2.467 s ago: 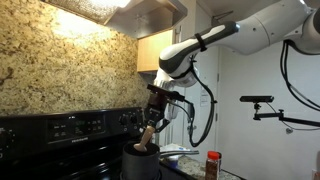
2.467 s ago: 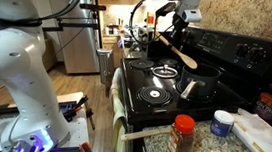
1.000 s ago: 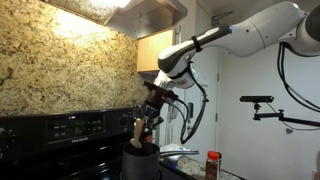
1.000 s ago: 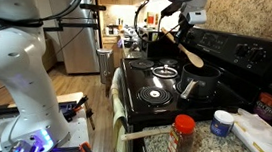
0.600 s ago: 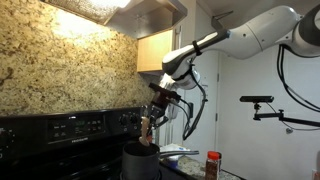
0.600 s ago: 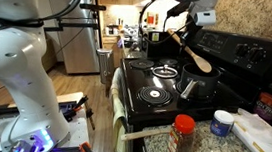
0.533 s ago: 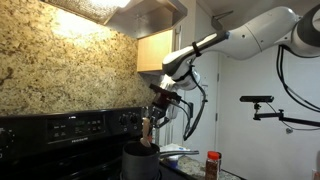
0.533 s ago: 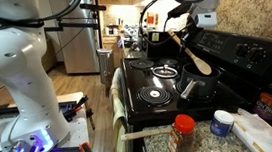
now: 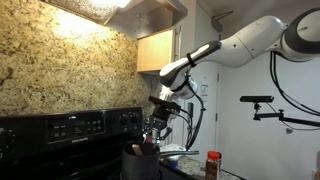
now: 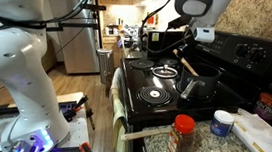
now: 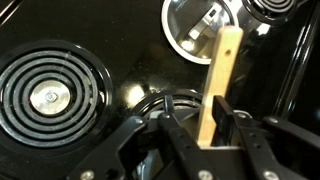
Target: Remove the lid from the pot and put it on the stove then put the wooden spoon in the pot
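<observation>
Wooden spoon (image 11: 218,85) stands in the pot (image 10: 201,84), handle poking up between the fingers of the tool (image 11: 210,125), which sit slightly apart on either side. Lid (image 11: 195,30) rests on the stove (image 11: 110,40) just beyond.

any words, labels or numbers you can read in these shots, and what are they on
No text can be read in any view.
stove: back panel display and knob markings too small to read.
red-capped shaker: label blurred.
dark bottle: label blurred.
</observation>
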Tool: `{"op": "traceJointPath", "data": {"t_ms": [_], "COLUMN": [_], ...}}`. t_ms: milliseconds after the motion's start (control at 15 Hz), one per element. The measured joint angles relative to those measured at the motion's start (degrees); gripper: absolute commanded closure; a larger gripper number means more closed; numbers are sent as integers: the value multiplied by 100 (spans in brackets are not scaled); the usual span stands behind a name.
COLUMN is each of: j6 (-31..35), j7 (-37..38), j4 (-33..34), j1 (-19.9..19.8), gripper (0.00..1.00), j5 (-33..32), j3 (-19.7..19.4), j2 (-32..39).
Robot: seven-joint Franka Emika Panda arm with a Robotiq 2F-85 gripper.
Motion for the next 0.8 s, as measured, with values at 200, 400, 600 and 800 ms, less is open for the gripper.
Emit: {"op": "traceJointPath", "data": {"t_ms": [200,400,600,800], "j6": [4,73,172,-11], "j7": [0,-110,-500,-972], "j4": [11,95,70,-206], "j1": [0,4,42,57], "gripper": [5,0,0,0], "j5": [1,-20,-212,-597], "j3": [6,19,32,79], "j2": [14,-18,-258,-706]}}
